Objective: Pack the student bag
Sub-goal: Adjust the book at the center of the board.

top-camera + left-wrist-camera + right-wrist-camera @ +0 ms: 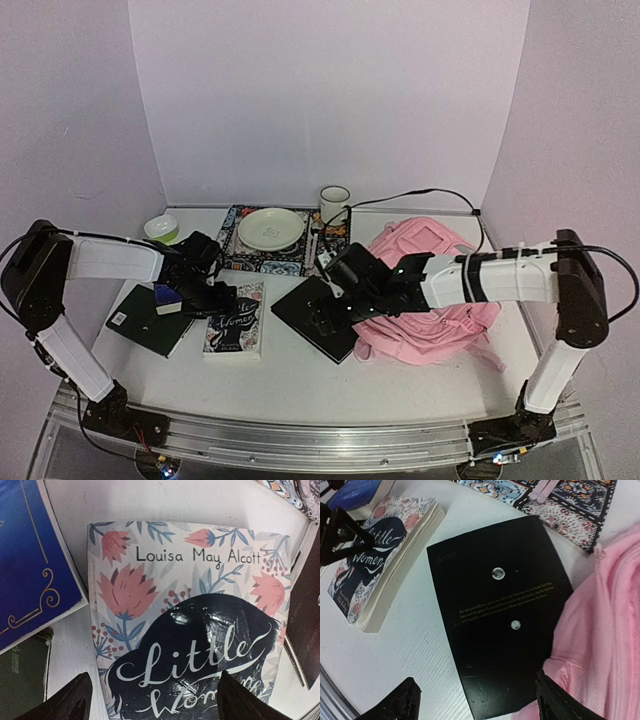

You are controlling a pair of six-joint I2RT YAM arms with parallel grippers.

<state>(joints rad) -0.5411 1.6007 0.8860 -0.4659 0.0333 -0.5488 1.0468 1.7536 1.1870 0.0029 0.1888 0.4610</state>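
The student bag [440, 285], a soft pink backpack, lies flat on the right of the table; in the right wrist view the bag [605, 625] fills the right side. A black book [318, 318] lies beside it, and the edge of the black book [500, 605] touches the pink fabric. My right gripper [476, 680] hovers open over that book's near end, holding nothing. A flowered "Little Women" book [190, 610] lies flat on the table. My left gripper [155, 680] hangs open just above its cover, empty. In the top view, the left gripper [222, 298] and right gripper [335, 305] are both low.
A blue book [168, 299] rests on a dark green book [140, 322] at the left. Behind stand a plate [270, 229] on a patterned mat [240, 262], a white mug [334, 204] and a small green bowl [161, 229]. A black cable [420, 195] arches above my right arm.
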